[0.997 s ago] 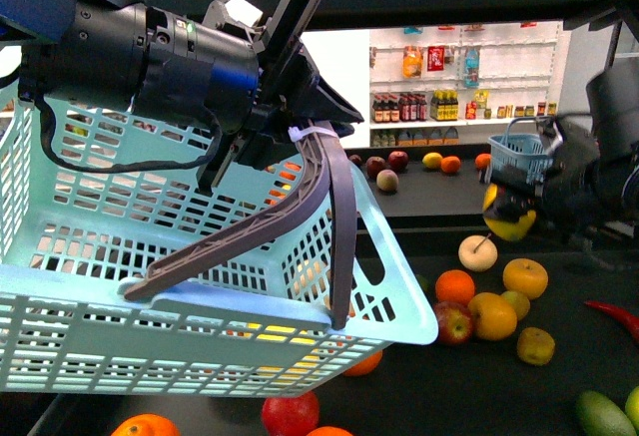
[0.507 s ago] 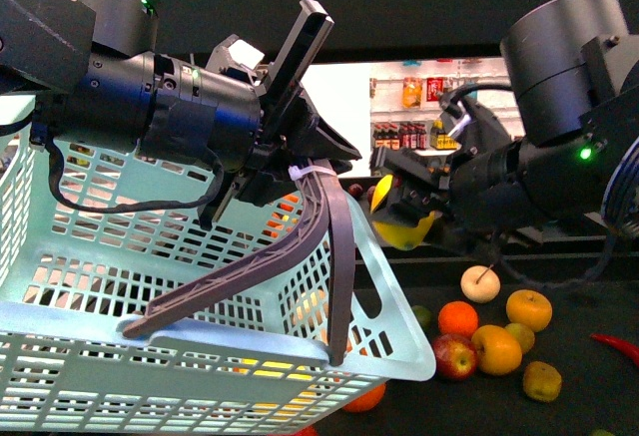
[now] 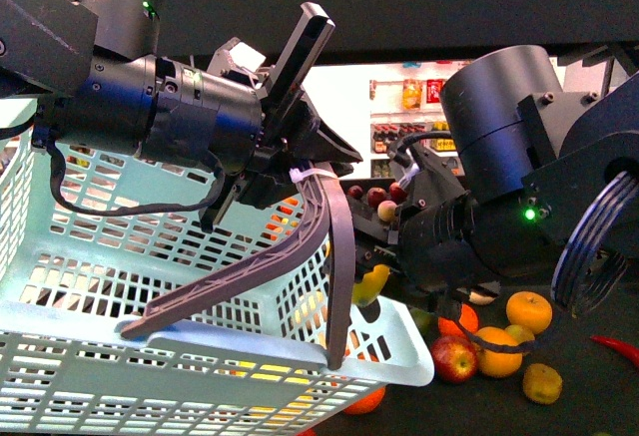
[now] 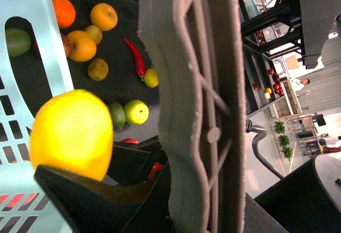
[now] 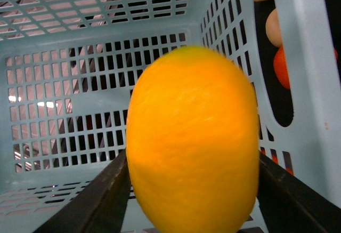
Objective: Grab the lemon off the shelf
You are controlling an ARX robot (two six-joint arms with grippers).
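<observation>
left arm (image 3: 150, 107): black, fat and round
right arm (image 3: 499, 107): black, with a big round drum
lights (image 3: 528, 214): tiny, green, one on each arm
cable (image 3: 120, 211): thin, black, loopy

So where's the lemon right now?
In the front view the lemon sits right of centre, gripped by the right gripper at the pale blue basket's right rim.

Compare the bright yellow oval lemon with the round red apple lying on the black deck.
The bright yellow oval lemon is clamped in the right gripper, hanging at the pale blue plastic basket's rim. The round red apple lies free on the black deck. The lemon is elongated, the apple rounder. Both are smooth-skinned fruit.
</observation>
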